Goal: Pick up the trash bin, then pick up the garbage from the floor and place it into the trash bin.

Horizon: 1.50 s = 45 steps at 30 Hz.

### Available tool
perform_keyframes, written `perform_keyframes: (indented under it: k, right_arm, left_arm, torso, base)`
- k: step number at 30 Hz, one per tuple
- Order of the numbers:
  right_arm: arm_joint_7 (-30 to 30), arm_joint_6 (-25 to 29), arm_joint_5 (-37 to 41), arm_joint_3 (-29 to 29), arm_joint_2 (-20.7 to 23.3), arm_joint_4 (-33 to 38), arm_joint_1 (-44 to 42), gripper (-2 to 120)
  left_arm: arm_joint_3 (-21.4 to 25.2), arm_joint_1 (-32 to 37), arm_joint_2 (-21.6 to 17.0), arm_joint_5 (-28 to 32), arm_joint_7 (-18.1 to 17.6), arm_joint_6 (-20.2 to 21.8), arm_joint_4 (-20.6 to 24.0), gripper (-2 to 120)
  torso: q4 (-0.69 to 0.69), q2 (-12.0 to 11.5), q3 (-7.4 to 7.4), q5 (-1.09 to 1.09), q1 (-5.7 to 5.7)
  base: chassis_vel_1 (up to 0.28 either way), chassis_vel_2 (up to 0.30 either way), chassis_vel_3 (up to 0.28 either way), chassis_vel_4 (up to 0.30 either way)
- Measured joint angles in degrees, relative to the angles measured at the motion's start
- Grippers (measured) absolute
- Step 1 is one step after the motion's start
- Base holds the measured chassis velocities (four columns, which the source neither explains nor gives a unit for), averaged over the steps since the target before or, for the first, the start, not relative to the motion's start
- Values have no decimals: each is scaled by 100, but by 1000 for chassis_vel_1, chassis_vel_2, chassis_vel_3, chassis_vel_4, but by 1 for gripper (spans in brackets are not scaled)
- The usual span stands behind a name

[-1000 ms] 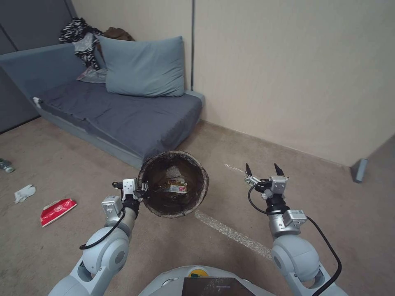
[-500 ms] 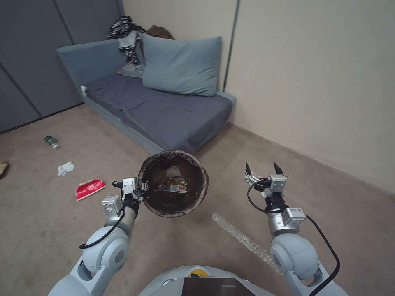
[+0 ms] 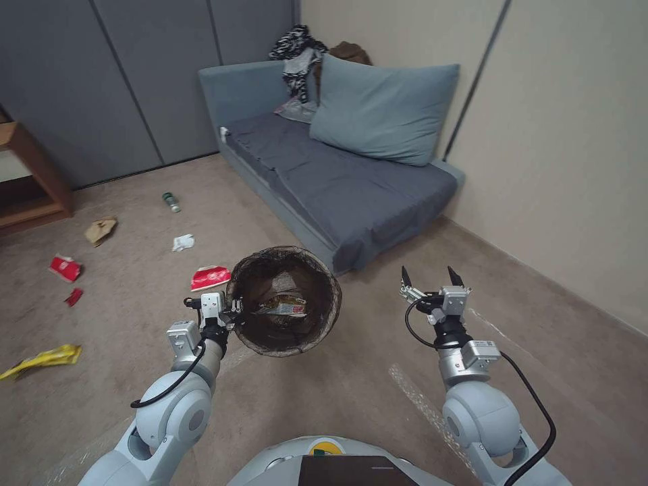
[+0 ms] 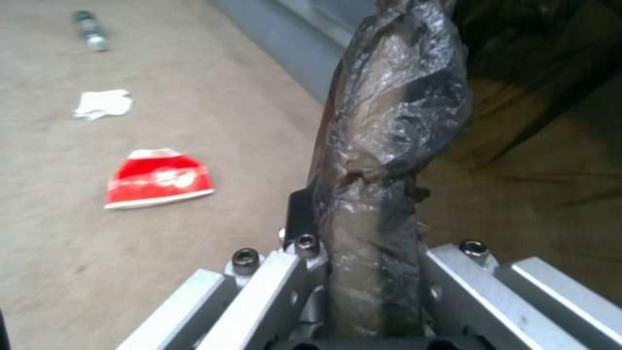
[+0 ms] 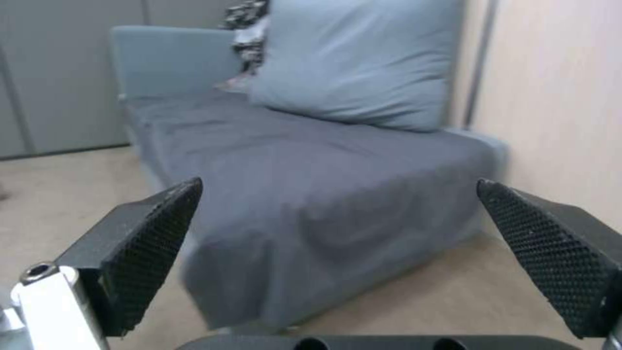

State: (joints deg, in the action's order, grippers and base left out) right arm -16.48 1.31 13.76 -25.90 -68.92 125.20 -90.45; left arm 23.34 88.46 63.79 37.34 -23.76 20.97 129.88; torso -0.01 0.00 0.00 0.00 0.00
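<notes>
At the far left edge stands a low brown wooden shelf unit (image 3: 34,182) against the dark grey panelled wall (image 3: 121,88). On the beige carpet (image 3: 135,283) in front of it the litter is scattered: a flattened yellow snack wrapper (image 3: 42,358) lies nearest on the left, a small red scrap (image 3: 73,296) and a crumpled red-and-white wrapper (image 3: 65,268) lie beyond it, and a brown paper bag (image 3: 100,230) lies farther off. Farther right, a small green bottle (image 3: 171,202) lies on its side near the wall, a crumpled white paper (image 3: 183,242) sits nearer than it, and a flat red-and-white carton wrapper (image 3: 209,277) lies just left of the bin.

The left gripper (image 3: 226,312) is clenched on the left rim of the small round trash bin with a dark bag liner (image 3: 253,337), holding it off the floor in front of the robot, its mouth tipped toward the head camera. The left wrist view shows the crinkled liner rim (image 4: 382,146) pinched between the metal jaws. A colourful wrapper (image 3: 283,306) lies inside the bin.

Behind the bin stands a grey-blue sofa bed (image 3: 351,189) with a large grey-blue pillow (image 3: 381,111) and a heap of patterned clothes (image 3: 297,54) at its far end.

To the right, the right gripper (image 3: 430,278) is raised in the air near the bin's height, well apart from it, its black fingers (image 5: 149,243) spread wide and holding nothing. A cream wall (image 3: 574,148) runs along the right.
</notes>
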Motion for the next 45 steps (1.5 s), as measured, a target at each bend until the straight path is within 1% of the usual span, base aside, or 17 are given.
perform_keyframes:
  k: [5,8,13,23,35,41,45]
  right_arm:
    - [-1,-3,9,11,7,-13,23,100]
    - [-1,-15,21,26,8,-24,51,100]
    - [-4,-21,25,29,8,-26,61,100]
    - [-17,-26,46,29,6,-28,86,100]
    - [-33,-36,29,47,-44,-35,104,100]
    - [-169,-87,27,55,-103,-29,121,100]
    - [-246,-144,43,66,-135,-10,122,100]
  left_arm:
    - [4,-1,4,-6,1,-1,-6,3]
    - [11,1,7,-10,2,-1,-7,3]
    - [19,5,9,-18,8,-4,-8,3]
    - [17,3,26,-45,11,-8,-19,3]
    - [30,13,5,-46,15,-14,-18,3]
    - [31,7,0,-148,19,-26,-22,3]
    - [32,7,-1,-155,19,-28,-22,3]
  torso:
    - [0,0,0,0,0]
    - [3,0,0,0,0]
    - [0,0,-1,0,0]
    - [2,0,0,0,0]
    - [0,0,0,0,0]
    - [5,0,0,1,0]
    - [3,0,0,0,0]
  base:
    - [124,127,122,118]
    - [140,134,129,125]
    - [126,127,123,104]
    - [121,128,127,123]
    - [123,124,122,122]
    - [116,103,108,120]
    - [58,47,67,67]
